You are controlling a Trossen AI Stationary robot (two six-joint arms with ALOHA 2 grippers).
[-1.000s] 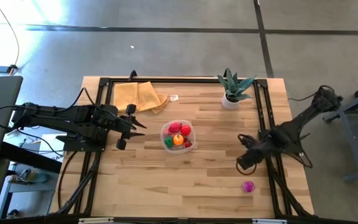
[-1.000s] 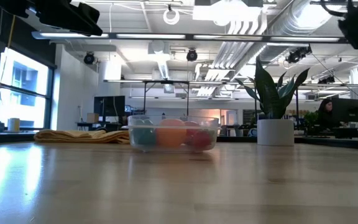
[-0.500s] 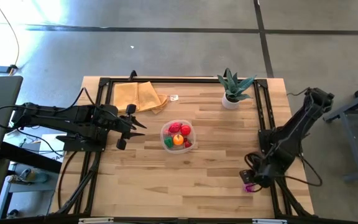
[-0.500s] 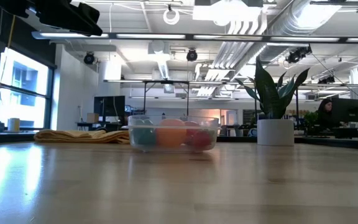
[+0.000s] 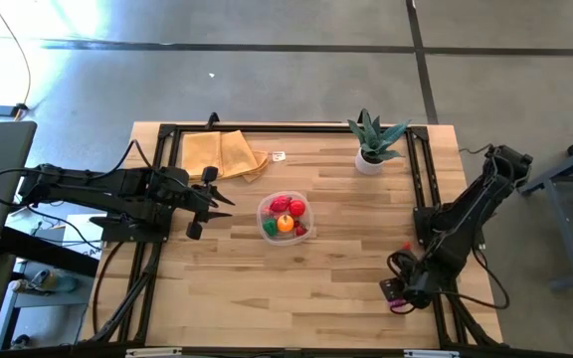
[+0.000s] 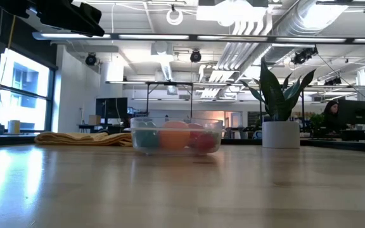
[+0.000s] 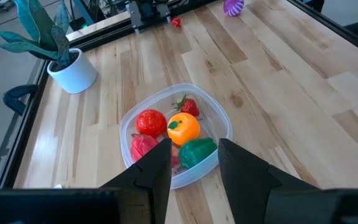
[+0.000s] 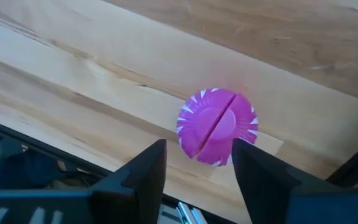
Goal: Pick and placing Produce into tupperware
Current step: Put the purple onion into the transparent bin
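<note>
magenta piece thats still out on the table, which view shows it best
The right wrist view: the magenta piece fills the centre, lying on the wood just ahead of the right pincer. The left wrist view shows it small and far off; the high view has the arm hiding it; the low view misses it.

In the high view the right gripper [image 5: 398, 294] covered the magenta piece [image 8: 217, 126]. In the left wrist view that piece was cut by the picture's edge.

a magenta toy fruit [image 8: 217, 126] lies on the wooden table [image 8: 104, 62], near its edge (a seam runs across the fruit, with pale ridges round the rim). the right gripper [image 8: 196, 163] hangs just above it, its two dark fingers [image 8: 143, 171] parted, one to each side.
</note>
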